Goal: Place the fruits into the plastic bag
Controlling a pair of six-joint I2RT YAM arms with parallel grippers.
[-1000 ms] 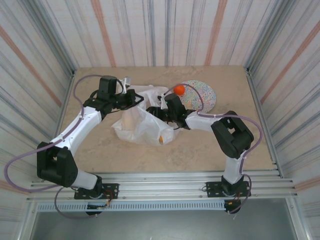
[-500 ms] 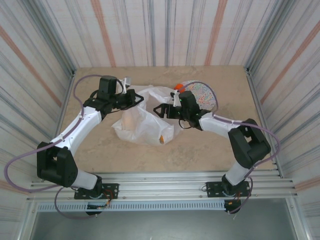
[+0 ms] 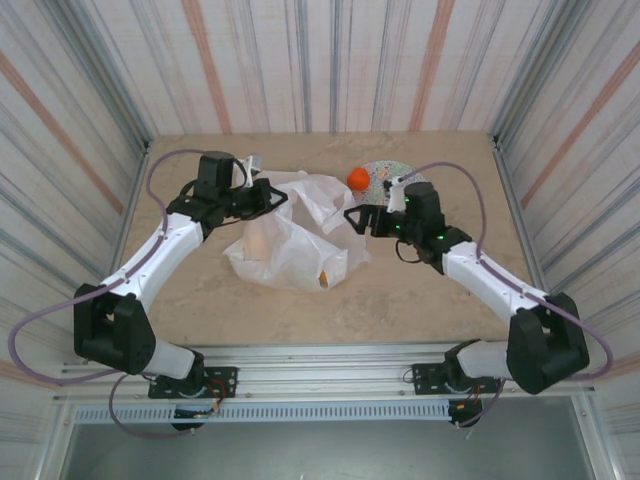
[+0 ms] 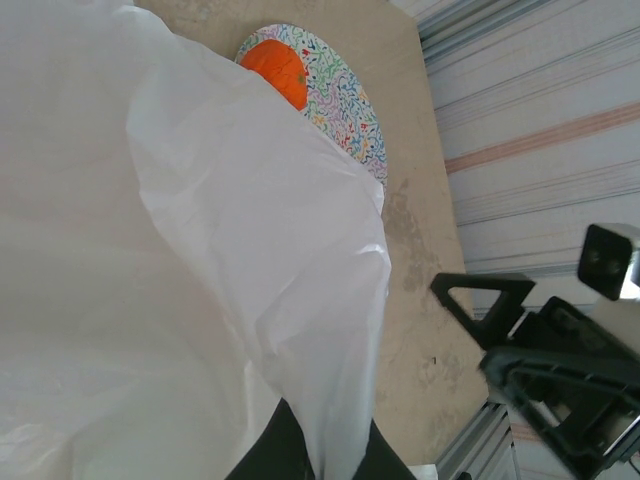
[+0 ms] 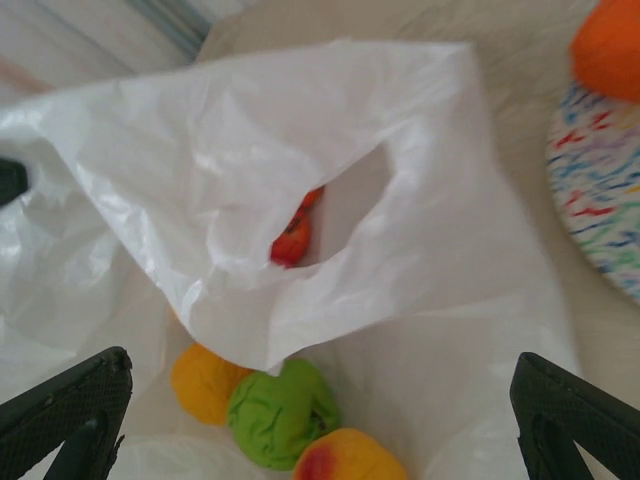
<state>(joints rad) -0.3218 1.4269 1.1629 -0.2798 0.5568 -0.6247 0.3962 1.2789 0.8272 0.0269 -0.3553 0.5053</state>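
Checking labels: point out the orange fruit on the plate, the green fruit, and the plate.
orange fruit [image 3: 358,178], top external view, its middle.
green fruit [image 5: 283,410], right wrist view, its middle.
plate [image 4: 345,105], left wrist view, bare patterned rim.

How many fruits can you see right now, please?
5. An orange fruit sits on the plate. Four lie in the plastic bag: a red fruit showing through its handle; a yellow-orange fruit, a green fruit and a yellow-red fruit below it. Film may hide more.

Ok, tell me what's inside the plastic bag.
Inside the plastic bag lie a yellow-orange fruit, a green fruit and a yellow-red fruit; a red fruit shows through an opening in it. Its wrinkled film covers the rest, so any further fruit there cannot be seen.
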